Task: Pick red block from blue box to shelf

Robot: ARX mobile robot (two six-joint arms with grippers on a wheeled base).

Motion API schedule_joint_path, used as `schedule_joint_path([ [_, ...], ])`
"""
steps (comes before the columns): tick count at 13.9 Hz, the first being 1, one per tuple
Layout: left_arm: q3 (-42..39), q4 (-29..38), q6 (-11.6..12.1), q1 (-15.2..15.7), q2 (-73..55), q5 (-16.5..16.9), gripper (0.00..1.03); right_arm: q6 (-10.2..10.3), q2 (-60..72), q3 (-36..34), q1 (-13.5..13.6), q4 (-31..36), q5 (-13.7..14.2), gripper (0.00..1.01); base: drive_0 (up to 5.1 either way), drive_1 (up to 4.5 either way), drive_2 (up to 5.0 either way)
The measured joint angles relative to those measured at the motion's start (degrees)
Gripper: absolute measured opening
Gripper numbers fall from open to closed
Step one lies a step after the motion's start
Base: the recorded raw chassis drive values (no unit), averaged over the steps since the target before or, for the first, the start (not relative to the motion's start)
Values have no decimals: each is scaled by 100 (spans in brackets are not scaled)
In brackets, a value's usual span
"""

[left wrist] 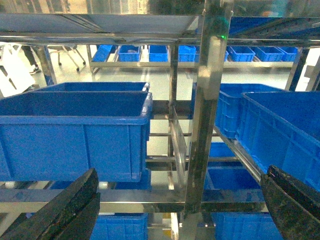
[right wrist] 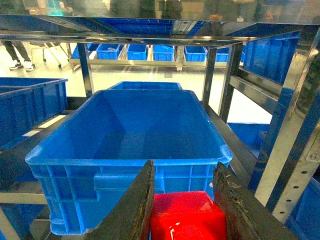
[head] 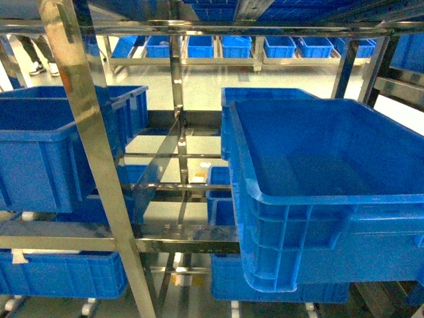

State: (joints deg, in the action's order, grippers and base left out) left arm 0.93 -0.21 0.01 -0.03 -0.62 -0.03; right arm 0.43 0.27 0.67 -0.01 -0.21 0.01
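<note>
In the right wrist view the red block [right wrist: 187, 216] sits glossy between two dark fingers, with my right gripper [right wrist: 184, 169] shut on it. It hangs just in front of a blue ribbed crate [right wrist: 135, 125] on the shelf [right wrist: 292, 150]. My left gripper [left wrist: 181, 172] is open and holds nothing, facing a steel upright of the shelf [left wrist: 207, 100]. The head view shows the shelf [head: 93, 152] and its crates but neither gripper. The blue box is in view.
Blue ribbed crates fill the tiers: a large one at right [head: 331, 199], another at left [head: 46, 152], more below [head: 59, 275]. A perforated steel post [right wrist: 300, 165] stands close on the right of the held block. More racks with crates line the far wall [head: 232, 46].
</note>
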Motion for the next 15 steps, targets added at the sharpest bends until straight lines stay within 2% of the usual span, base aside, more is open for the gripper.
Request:
schedule_joint_path([
  [15,0,0,0,0,0,0,98,-2,0,0,0,0,0,28,0,0,0],
])
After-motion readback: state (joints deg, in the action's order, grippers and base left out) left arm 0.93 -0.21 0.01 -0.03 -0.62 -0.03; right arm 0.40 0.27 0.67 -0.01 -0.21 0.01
